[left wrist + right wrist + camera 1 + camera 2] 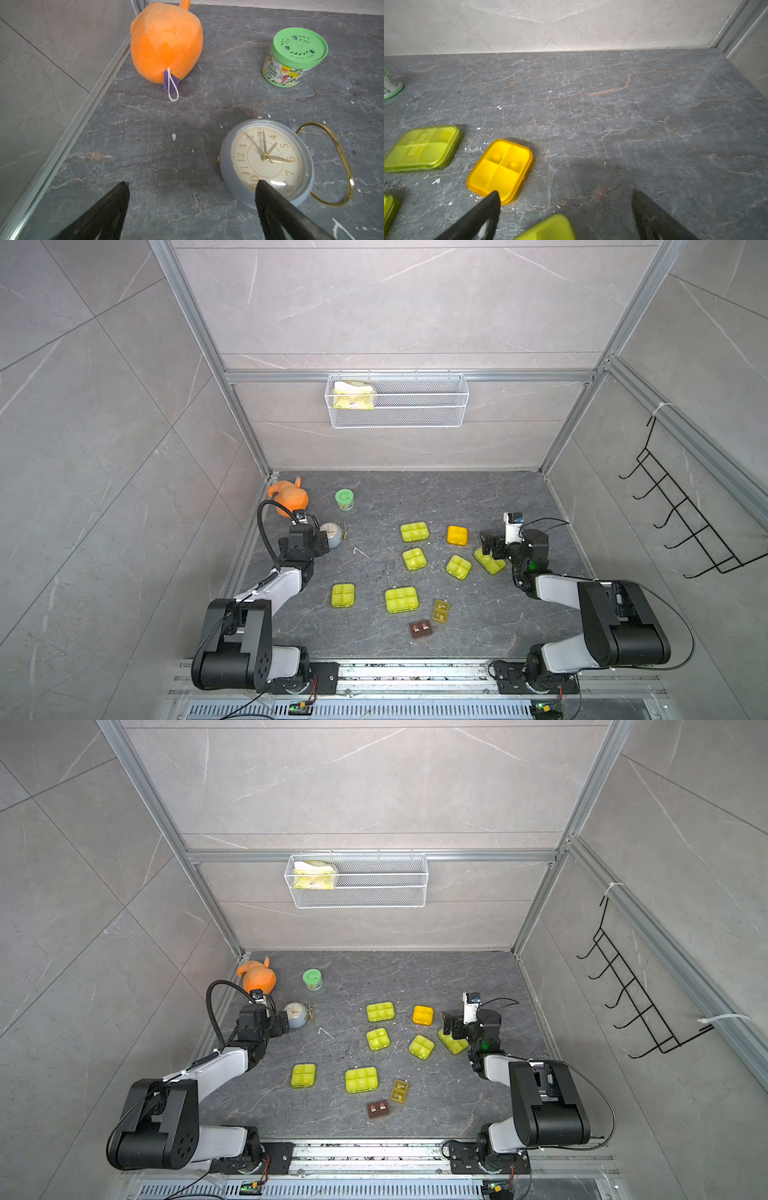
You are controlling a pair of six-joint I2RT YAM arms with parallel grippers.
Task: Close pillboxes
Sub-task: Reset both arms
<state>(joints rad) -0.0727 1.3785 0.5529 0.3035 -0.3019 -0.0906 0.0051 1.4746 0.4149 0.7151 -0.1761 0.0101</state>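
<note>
Several yellow-green pillboxes lie about the middle of the dark stone table, with an orange one a little right of centre; their lids look flat down. A tiny amber box and a brown one sit near the front. My right gripper is open and empty, hovering over the corner of a yellow-green pillbox, just near of the orange one. My left gripper is open and empty at the far left, away from all pillboxes, one finger above the clock.
By the left gripper are a grey round clock, an orange plush toy and a green-lidded jar. A wire basket hangs on the back wall. A black hook rack hangs on the right wall.
</note>
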